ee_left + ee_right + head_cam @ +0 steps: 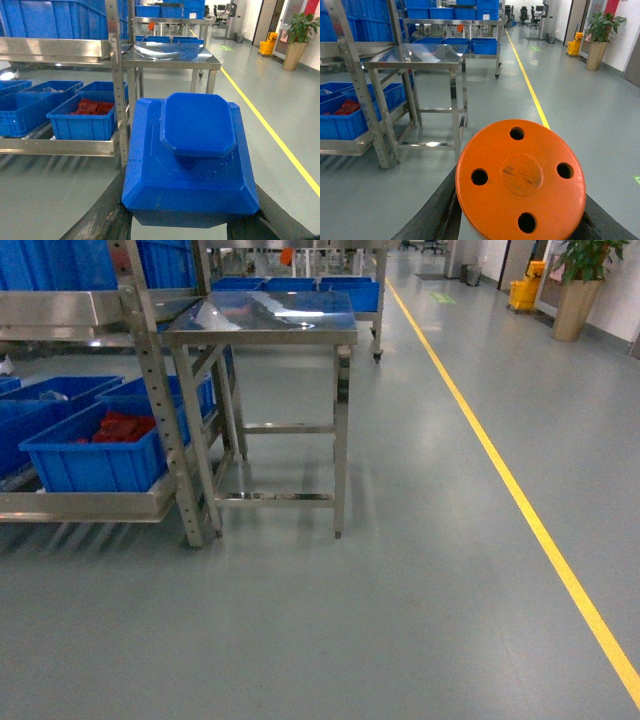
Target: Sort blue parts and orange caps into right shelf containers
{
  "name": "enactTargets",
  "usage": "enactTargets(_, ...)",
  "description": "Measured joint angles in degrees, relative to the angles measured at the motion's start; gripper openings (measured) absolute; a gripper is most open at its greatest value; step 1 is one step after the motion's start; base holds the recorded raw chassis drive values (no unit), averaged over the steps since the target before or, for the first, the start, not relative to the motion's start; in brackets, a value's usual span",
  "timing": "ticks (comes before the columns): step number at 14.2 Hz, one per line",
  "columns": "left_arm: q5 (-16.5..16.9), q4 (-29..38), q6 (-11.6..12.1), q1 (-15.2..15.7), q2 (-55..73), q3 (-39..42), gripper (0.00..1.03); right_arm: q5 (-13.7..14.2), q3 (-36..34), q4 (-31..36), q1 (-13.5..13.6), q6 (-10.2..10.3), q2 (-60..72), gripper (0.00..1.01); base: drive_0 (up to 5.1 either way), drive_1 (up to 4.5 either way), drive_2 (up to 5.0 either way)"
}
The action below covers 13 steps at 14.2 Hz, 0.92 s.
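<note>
A chunky blue part [192, 165] with a raised octagonal top fills the left wrist view, pinched between the dark fingers [107, 220] of my left gripper [190, 222]. In the right wrist view my right gripper [520, 222] is shut on a round orange cap [520, 180] with several holes. Neither gripper shows in the head view. The shelf containers are bright-blue bins on a low steel shelf at the left; the nearest one [90, 468] [82, 129] [340, 127] holds red pieces. Both grippers are well short of the bins, above the floor.
A steel table [262, 315] stands just right of the shelf's perforated upright [165, 410]. More blue bins [300, 285] sit on a rack behind it. A yellow floor line [520, 500] runs along the right. A potted plant [578, 285] and a yellow bucket [525, 290] stand far right.
</note>
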<state>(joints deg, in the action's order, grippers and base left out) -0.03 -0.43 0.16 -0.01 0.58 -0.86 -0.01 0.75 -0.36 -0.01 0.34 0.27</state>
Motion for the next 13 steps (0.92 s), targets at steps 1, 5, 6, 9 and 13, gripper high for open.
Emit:
enactTargets(1, 0.02, -0.04, 0.00, 0.00, 0.00, 0.00, 0.43, 0.00, 0.00, -0.11, 0.00, 0.00, 0.00, 0.43, -0.1, 4.24, -4.4)
enactTargets(5, 0.00, 0.04, 0.00, 0.00, 0.00, 0.00, 0.43, -0.02, 0.00, 0.09, 0.00, 0.00, 0.00, 0.43, 0.0, 4.26, -4.3)
enactTargets(6, 0.00, 0.09, 0.00, 0.00, 0.00, 0.00, 0.43, 0.00, 0.00, 0.04, 0.00, 0.00, 0.00, 0.43, 0.0, 4.31, -4.3)
enactTargets(9, 0.02, -0.02, 0.00, 0.00, 0.00, 0.00, 0.43, 0.00, 0.00, -0.13, 0.00, 0.02, 0.00, 0.43, 0.0, 4.32, -4.3)
enactTargets(13, 0.00, -0.04, 0.00, 0.00, 0.00, 0.00, 0.43, 0.00, 0.00, -0.09, 0.00, 0.00, 0.00, 0.43, -0.1, 4.25, -4.4)
